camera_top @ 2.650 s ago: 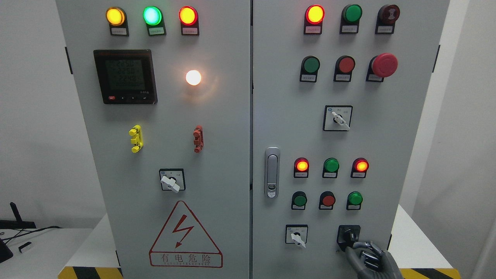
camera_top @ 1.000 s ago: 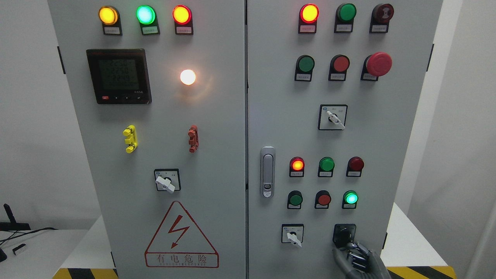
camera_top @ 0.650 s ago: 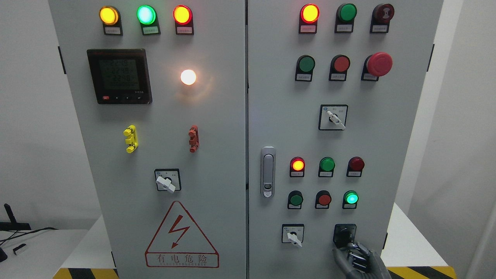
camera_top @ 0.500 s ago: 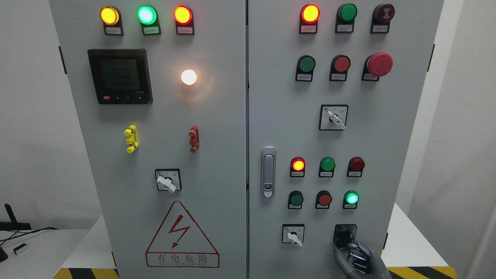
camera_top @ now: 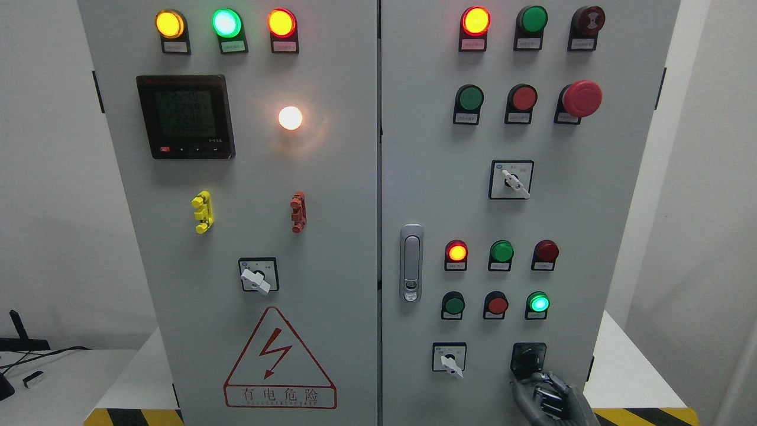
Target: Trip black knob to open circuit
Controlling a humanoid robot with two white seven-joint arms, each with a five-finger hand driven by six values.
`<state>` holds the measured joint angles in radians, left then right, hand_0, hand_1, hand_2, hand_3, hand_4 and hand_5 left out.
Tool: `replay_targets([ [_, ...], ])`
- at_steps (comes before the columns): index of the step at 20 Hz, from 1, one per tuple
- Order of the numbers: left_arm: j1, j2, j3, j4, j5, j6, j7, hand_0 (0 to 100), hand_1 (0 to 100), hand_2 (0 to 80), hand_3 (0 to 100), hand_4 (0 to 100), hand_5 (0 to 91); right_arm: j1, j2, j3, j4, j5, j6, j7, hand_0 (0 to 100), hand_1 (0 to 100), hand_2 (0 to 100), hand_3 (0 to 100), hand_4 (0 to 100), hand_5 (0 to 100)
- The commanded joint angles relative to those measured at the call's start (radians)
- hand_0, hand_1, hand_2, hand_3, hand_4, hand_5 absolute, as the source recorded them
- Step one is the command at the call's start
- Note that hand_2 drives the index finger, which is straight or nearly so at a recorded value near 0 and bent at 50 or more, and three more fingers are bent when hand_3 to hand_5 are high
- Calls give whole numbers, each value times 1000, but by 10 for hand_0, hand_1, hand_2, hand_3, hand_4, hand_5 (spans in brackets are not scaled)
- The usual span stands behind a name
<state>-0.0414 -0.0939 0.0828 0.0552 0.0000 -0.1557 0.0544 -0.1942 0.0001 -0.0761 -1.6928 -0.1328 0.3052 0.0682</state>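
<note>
**Right hand just under the black knob**

Right hand (camera_top: 547, 399) comes up from the lower right edge, fingers (camera_top: 523, 393) curled and reaching toward the black knob (camera_top: 528, 359), which sits at the bottom right of the cabinet's right door (camera_top: 591, 207). The knob lies directly above and slightly left of the hand. Fingertips seem to be at its lower edge, though whether they truly grip it cannot be told. Its handle appears to run roughly upright. A green lamp (camera_top: 538, 303) glows above. Only this arm is in view, so any turn falls to it.
</note>
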Motion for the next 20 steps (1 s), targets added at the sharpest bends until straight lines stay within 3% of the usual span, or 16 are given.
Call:
replay_targets([
  [1,0,0,0,0,-31,-1,1,120,389,0,0,0,0,18,-34,-37,2,-1,-1,2,454,824,497,1000,968,919],
  [20,0,0,0,0,-31,-1,1,120,389,0,0,0,0,28,-37,-79,-4,1,-1,10,454,826,492,1000,966,917],
])
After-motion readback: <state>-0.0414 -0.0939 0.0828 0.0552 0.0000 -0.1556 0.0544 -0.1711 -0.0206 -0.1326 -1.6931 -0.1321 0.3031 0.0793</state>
